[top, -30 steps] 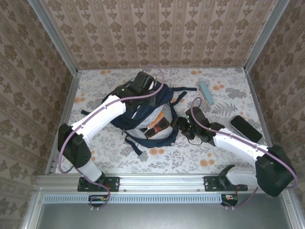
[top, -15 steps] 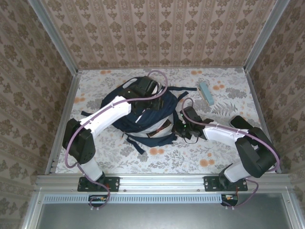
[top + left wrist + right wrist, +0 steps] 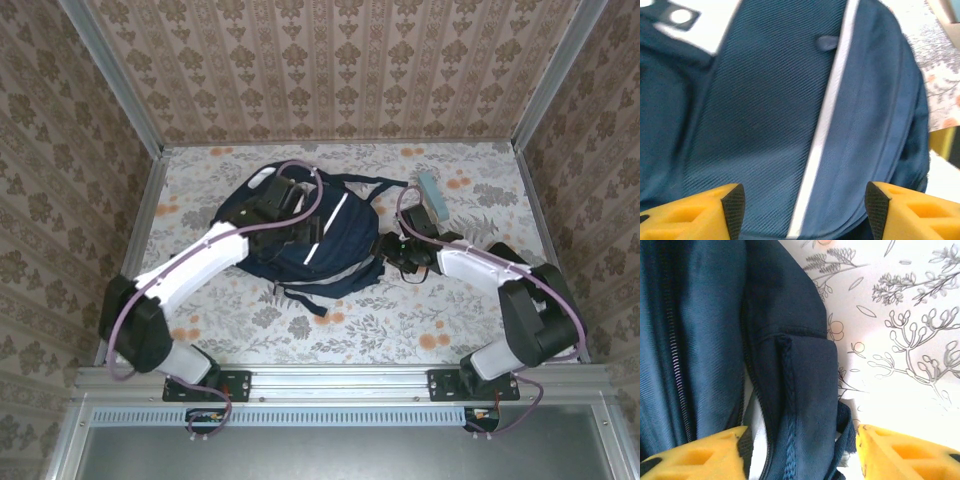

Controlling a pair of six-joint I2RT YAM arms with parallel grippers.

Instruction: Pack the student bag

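Note:
The student bag, dark navy with a white stripe, lies flat mid-table with straps trailing to the back right and one toward me. My left gripper hovers over its top panel. In the left wrist view the left gripper is open, with navy fabric and the stripe below the gap and a grey-white patch at the top left. My right gripper is at the bag's right edge. In the right wrist view the right gripper is open, and a seamed fold of the bag lies between its fingers.
A pale teal block lies at the back right, beyond the right gripper. A black flat object shows partly behind the right forearm. Patterned walls and metal rails close the table on three sides. Bare flowered tabletop lies right of the bag.
The bag's open mouth with its pale inside has closed over, and the bag now lies flat, stripe up. Both grippers have opened. The right one stayed at the bag's right edge.

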